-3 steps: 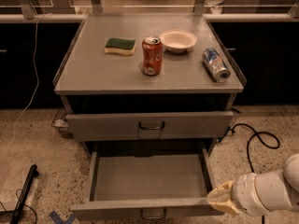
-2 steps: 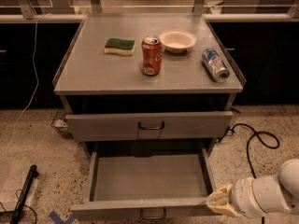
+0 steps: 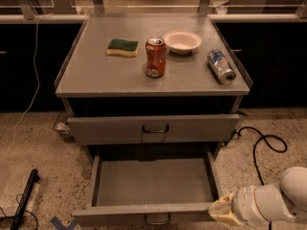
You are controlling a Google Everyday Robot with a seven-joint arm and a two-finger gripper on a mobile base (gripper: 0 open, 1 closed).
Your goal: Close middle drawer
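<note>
The middle drawer [image 3: 152, 183] is pulled far out below the top drawer [image 3: 153, 128]. It is a wide, shallow grey tray with nothing in it. Its flat front [image 3: 115, 215] runs along the bottom edge of the camera view, with a small metal loop handle [image 3: 157, 219] at the centre. My gripper [image 3: 221, 210], with pale yellowish tips on a white arm, comes in from the lower right. It is at the right end of the drawer's front, touching or almost touching the corner. The lowest drawer is out of view.
On the cabinet top [image 3: 96, 75] stand a green and yellow sponge [image 3: 123, 47], an upright orange can [image 3: 155, 56], a white bowl [image 3: 182, 41] and a blue can lying on its side [image 3: 221, 66]. A black cable [image 3: 261, 145] lies on the floor at the right, a black rod [image 3: 24, 198] at the left.
My gripper has shifted slightly left and down, closer to the right corner of the open drawer's front. The drawer has not visibly moved.
</note>
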